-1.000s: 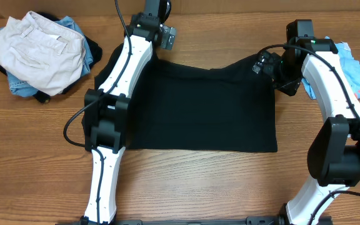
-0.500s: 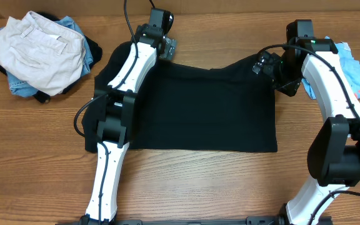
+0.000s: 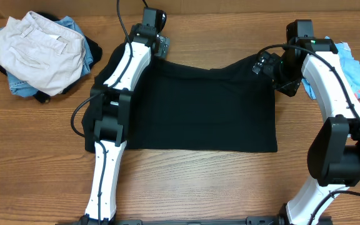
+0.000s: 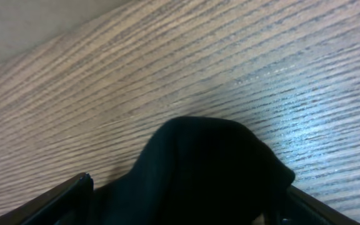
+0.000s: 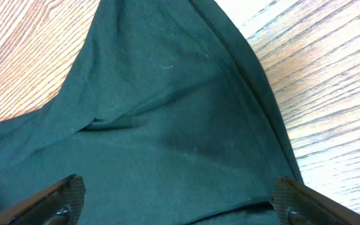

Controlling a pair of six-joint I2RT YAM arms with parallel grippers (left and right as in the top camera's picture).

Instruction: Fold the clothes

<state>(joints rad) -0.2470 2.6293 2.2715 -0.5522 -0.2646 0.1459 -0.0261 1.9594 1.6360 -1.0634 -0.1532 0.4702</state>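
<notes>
A large black T-shirt (image 3: 202,106) lies spread flat in the middle of the wooden table. My left gripper (image 3: 162,45) is at its far left corner. In the left wrist view the gripper (image 4: 189,209) is open, its fingers wide apart with a raised hump of black fabric (image 4: 211,162) between them. My right gripper (image 3: 260,64) is at the far right corner, where the cloth rises in a peak. It (image 5: 180,200) is open too, hovering over black fabric (image 5: 167,106) with a seam edge. A light blue tee with pink print (image 3: 359,72) lies at the right edge.
A pile of other garments sits at the far left: beige trousers (image 3: 39,50) on top of blue denim (image 3: 74,26) and dark cloth. Bare wood table (image 3: 230,181) runs along the front edge, with both arm bases there.
My left gripper has come down at the shirt's far left corner, with only a little sideways movement. The right arm and the shirt look unchanged.
</notes>
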